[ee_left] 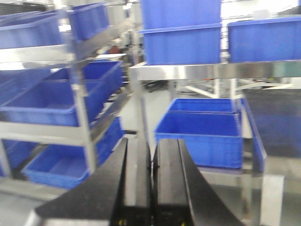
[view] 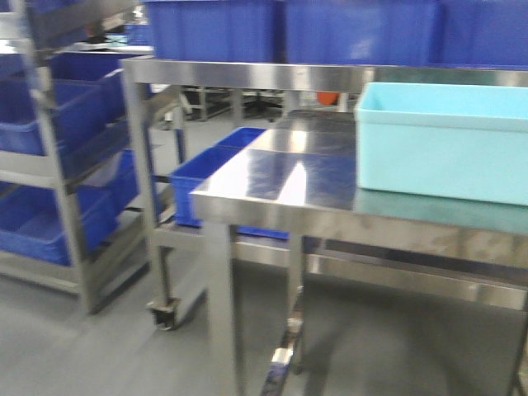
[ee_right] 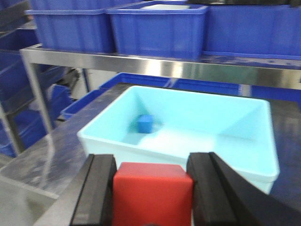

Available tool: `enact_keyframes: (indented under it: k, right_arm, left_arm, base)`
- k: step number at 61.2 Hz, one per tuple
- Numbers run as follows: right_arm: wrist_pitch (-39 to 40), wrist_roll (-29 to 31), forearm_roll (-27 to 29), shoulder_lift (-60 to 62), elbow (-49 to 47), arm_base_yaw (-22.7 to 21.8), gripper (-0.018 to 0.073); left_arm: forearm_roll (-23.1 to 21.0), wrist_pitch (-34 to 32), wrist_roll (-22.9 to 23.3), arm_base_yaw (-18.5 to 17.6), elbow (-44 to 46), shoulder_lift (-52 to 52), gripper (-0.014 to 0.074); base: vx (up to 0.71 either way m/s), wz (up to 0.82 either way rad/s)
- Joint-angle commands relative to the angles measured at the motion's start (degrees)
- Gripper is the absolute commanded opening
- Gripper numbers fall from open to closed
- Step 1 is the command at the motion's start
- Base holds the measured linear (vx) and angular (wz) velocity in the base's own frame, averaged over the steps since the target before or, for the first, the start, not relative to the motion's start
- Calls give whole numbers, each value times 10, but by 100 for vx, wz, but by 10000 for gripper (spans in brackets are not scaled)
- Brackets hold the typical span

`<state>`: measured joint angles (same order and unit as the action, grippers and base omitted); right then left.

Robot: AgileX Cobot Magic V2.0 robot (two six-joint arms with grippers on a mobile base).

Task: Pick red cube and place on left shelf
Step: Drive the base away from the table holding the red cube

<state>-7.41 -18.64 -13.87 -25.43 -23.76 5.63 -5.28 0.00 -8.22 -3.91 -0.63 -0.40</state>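
Note:
My right gripper is shut on the red cube; its two black fingers press the cube's sides, in front of the near wall of the light cyan bin. A small blue cube lies inside that bin. My left gripper is shut and empty, its black fingers pressed together, facing the left shelf, a steel rack with blue crates. The rack also shows at the left of the front view. Neither gripper shows in the front view.
A steel table bears the cyan bin. Behind it a taller steel frame holds blue crates on top. More blue crates sit low under that frame. Grey floor lies between the rack and the table.

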Motion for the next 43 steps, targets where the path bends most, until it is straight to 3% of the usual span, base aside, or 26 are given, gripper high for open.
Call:
enact_keyframes:
  k: [1,43]
  right_arm:
    - [54,1,-6,-2,-17,-3,59]
    - [54,1,-6,-2,-17,-3,59]
  left_arm:
    - [-3,-48,-1,-2,-13,4,106]
    - [-3,-48,-1,-2,-13,4,106]
  base:
    - [-24,22]
    - [-23,39]
